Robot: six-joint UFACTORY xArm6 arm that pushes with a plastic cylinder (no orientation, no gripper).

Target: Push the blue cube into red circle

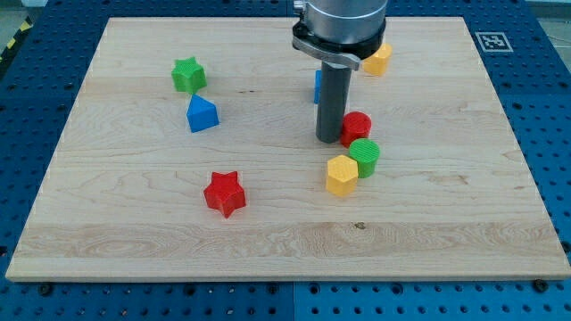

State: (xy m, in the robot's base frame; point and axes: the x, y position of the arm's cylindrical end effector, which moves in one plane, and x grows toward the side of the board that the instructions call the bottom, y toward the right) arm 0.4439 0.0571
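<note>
A wooden board (268,241) is seen on a blue pegboard table (36,89), and there's no gripper here, just a dark rod, so nothing is held or clamped. My tip (329,140) is planted near the middle of the board, a bit toward the view's right.

Going from the view's left: a green star (188,75) is found well off to the tip's left and higher up. A blue block (202,114), sort of wedge-shaped, sits below that, still well left of the tip. A red star (224,193) is down-left of the tip.

The blue cube (317,86) is mostly hidden behind the rod, only a sliver showing just above-left of the tip. The red circle (357,127) is right beside the tip on its right, looks like touching. Just below that are a yellow block (342,175) and a green cylinder (364,156), packed together. Another yellow block (378,60) is partly hidden up behind the arm.
</note>
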